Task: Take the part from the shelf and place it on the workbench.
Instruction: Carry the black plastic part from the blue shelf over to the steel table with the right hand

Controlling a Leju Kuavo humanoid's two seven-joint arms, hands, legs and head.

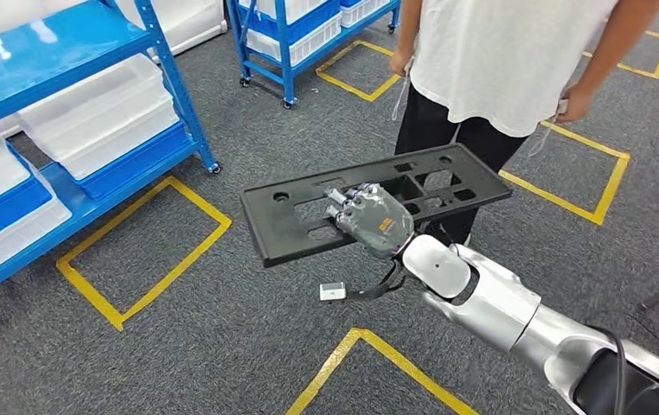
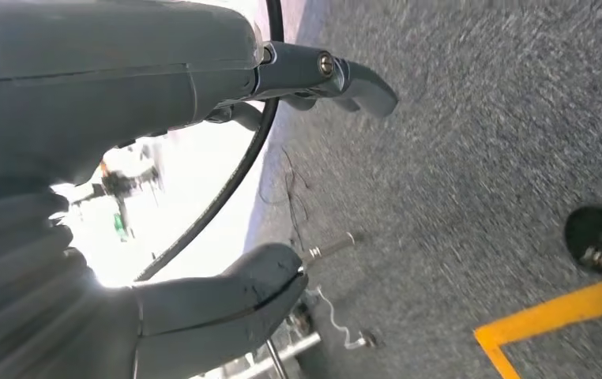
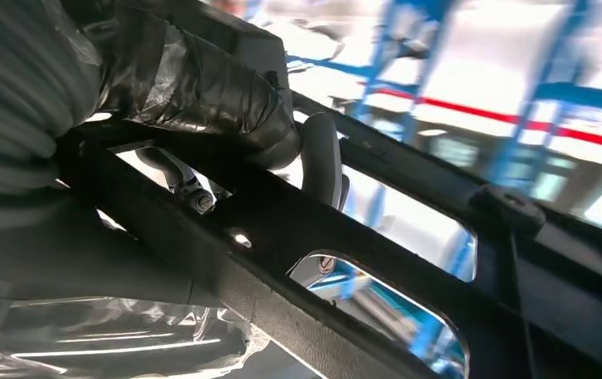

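Observation:
The part is a long flat black plastic panel [image 1: 296, 220] with several cut-outs, held level above the grey carpet in the head view. My right hand [image 1: 369, 220] grips it near its middle, fingers through an opening. In the right wrist view the panel's black bars [image 3: 298, 237] cross the picture and the hand's fingers [image 3: 203, 87] wrap over one bar. My left hand [image 2: 163, 197] hangs over the carpet in the left wrist view, thumb and fingers apart with a black cable running between them.
A blue shelf [image 1: 175, 82] with white bins stands at the left, a second blue rack [image 1: 287, 52] at the back. A person in a white shirt [image 1: 499, 60] stands just behind the panel. Yellow floor tape [image 1: 144, 251] marks squares on the carpet.

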